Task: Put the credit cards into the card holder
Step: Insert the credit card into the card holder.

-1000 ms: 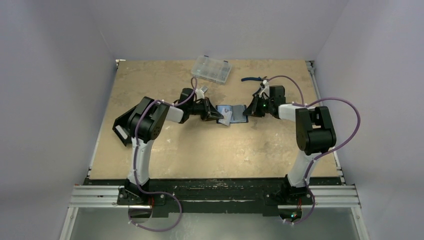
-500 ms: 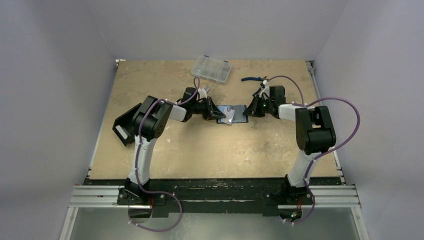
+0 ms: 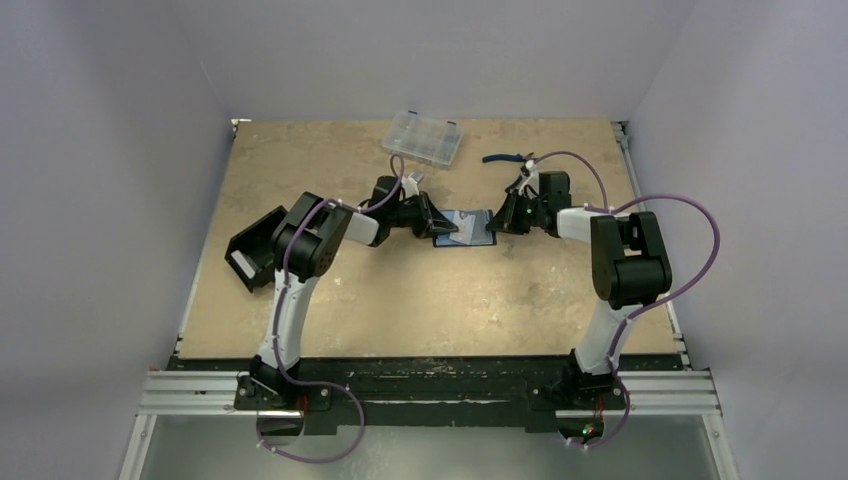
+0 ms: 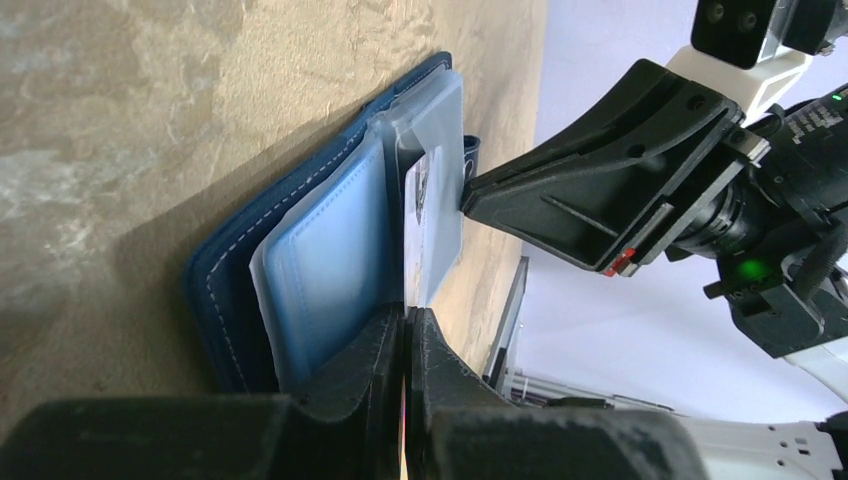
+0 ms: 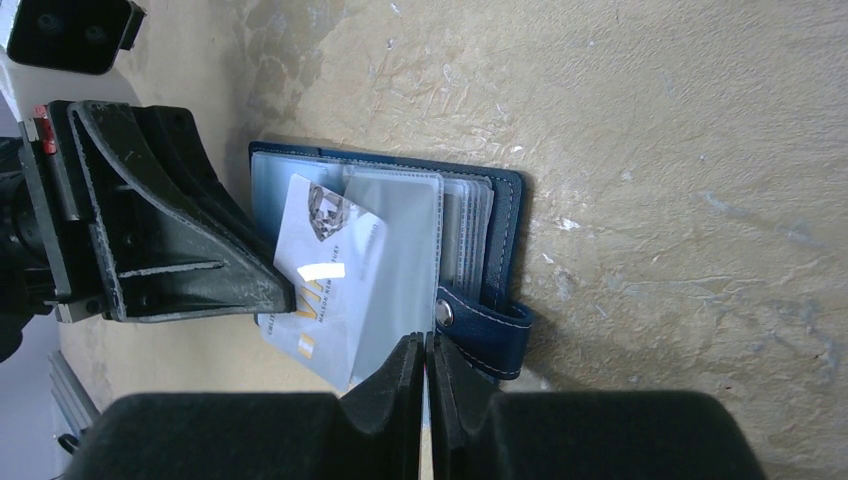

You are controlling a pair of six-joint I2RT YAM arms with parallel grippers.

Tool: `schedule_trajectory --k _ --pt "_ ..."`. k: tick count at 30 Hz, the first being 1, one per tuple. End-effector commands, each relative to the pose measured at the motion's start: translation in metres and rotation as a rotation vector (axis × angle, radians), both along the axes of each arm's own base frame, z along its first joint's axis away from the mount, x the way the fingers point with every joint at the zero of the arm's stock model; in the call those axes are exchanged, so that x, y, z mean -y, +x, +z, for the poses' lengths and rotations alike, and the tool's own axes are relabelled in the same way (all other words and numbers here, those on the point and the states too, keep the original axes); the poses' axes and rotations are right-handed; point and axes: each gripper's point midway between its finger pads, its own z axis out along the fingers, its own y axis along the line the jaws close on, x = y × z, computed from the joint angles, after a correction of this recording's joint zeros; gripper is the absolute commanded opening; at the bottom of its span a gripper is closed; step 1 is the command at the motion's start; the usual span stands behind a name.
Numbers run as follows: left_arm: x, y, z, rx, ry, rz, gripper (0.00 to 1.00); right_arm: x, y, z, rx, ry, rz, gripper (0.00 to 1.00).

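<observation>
Pinching with its jaws closed to a sliver, the left gripper [image 4: 405, 338] is holding one edge of a whitish credit card [image 4: 428, 235]. The card is lying askew on the open navy card holder [image 4: 325, 255], partly overlapped by one of its clear sleeves. Opposite, the right gripper [image 5: 424, 352] is likewise clamping narrow. Its fingers seem to be nipping the edge of a transparent sleeve, just beside the snap tab [image 5: 487, 328] with its light stud. The card holder is lying open and flat near the middle of the table [image 3: 400, 290], between the two grippers. The surface is showing as tan, mottled board with pale scuffs and blotches. Toward the far edge a clear compartment case [image 3: 423, 137] is sitting, with blue-handled pliers [image 3: 503, 157] to its right, and a black open-topped box [image 3: 250, 250] is resting at the left edge. Plain pale lilac-grey walls [image 3: 450, 50] are enclosing the table on three sides, and a metal rail [image 3: 430, 392] is running along the near edge under the arm bases.
</observation>
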Motion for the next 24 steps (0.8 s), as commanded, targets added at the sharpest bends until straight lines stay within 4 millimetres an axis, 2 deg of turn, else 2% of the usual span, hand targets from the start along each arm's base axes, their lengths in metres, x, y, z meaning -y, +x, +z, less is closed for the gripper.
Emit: schedule_trajectory --k 1,9,16,24 --pt "0.015 0.016 0.009 0.064 -0.025 0.063 0.00 -0.003 0.006 0.003 0.024 0.007 0.014 0.13" --pt "0.019 0.024 0.011 0.095 -0.020 0.127 0.00 -0.003 0.002 0.003 0.023 0.012 0.018 0.13" --pt "0.012 0.031 0.007 0.114 0.038 0.182 0.00 -0.006 0.001 0.003 0.021 0.023 0.025 0.13" --pt "0.012 0.036 0.014 0.149 0.033 0.216 0.00 -0.008 -0.002 0.000 0.010 0.026 0.032 0.13"
